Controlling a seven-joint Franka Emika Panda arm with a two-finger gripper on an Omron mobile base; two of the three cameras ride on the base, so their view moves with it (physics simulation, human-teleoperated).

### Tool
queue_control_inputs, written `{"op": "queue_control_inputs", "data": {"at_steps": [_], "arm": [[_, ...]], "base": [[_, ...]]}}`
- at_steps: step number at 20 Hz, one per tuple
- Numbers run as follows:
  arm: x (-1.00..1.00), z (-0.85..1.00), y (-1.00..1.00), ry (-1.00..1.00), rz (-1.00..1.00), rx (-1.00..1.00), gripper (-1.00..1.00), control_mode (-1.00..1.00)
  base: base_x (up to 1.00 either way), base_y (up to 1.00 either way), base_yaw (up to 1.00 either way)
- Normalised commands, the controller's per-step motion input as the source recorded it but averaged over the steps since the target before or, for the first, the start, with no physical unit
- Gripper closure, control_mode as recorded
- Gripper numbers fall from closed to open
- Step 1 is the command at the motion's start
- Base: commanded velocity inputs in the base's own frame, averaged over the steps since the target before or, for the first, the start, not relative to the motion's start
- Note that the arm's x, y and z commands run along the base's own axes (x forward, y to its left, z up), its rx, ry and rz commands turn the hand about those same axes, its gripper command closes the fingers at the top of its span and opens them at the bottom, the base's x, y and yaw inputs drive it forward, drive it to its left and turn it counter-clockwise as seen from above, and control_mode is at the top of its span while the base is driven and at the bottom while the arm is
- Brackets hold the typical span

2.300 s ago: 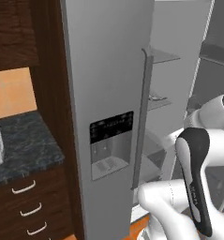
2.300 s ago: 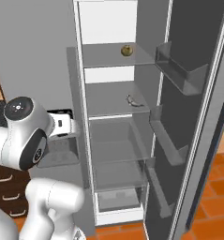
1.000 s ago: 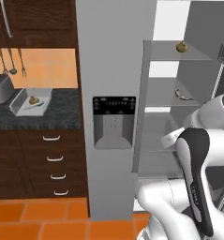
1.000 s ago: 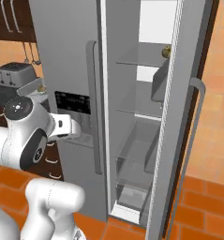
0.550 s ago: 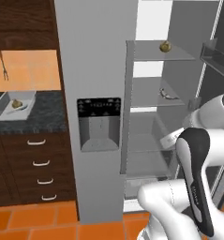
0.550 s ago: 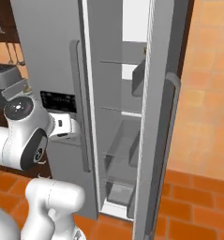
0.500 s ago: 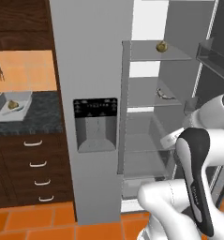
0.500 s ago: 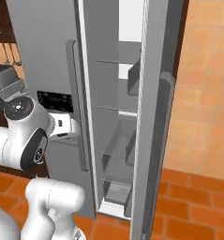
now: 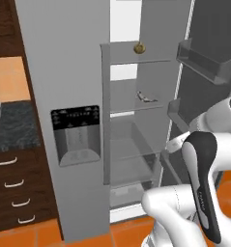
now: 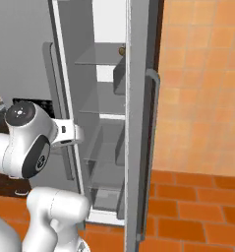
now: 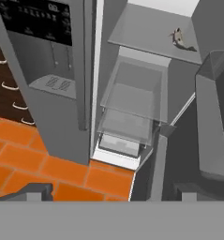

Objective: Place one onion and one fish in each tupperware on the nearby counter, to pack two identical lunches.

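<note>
Two onions [image 9: 139, 48] and one fish [image 9: 146, 98] are on show, one onion in the tupperware on the counter, the other and the fish inside the open grey fridge [image 9: 64, 72]: in the left base view the fridge's onion sits on the top shelf near the upper middle of the frame, and the fish lies on the shelf below it, just right of centre. In the hand view the fish [image 11: 178, 37] appears at the upper right, on its shelf above the clear drawers. One stretch of the counter [image 9: 13, 130] shows at the left edge of the left base view, over dark cabinets with curved silver handles. The white arm is folded at the lower right of that view, its dark-faced link upright in front of the lower fridge compartment. The gripper looks down past the fridge's foot at orange floor tiles [image 11: 33, 154]; its fingers are spread, and nothing is seen between them. Both foods in the fridge lie well apart from the gripper, higher up
</note>
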Motion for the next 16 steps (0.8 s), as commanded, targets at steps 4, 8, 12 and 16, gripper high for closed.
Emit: {"op": "queue_control_inputs", "data": {"at_steps": [4,8,12,16], "arm": [[0.0,0.0,0.0,0.0,0.0,0.0,-1.0,1.0],[0.0,0.0,0.0,0.0,0.0,0.0,-1.0,1.0],[0.0,0.0,0.0,0.0,0.0,0.0,-1.0,1.0],[0.23,0.0,0.11,0.0,-0.06,-0.01,-1.0,-1.0]], "base": [[0.43,0.12,-0.26],[0.85,0.11,-0.19],[0.74,0.03,-0.14],[0.11,0.01,-0.02]]}}
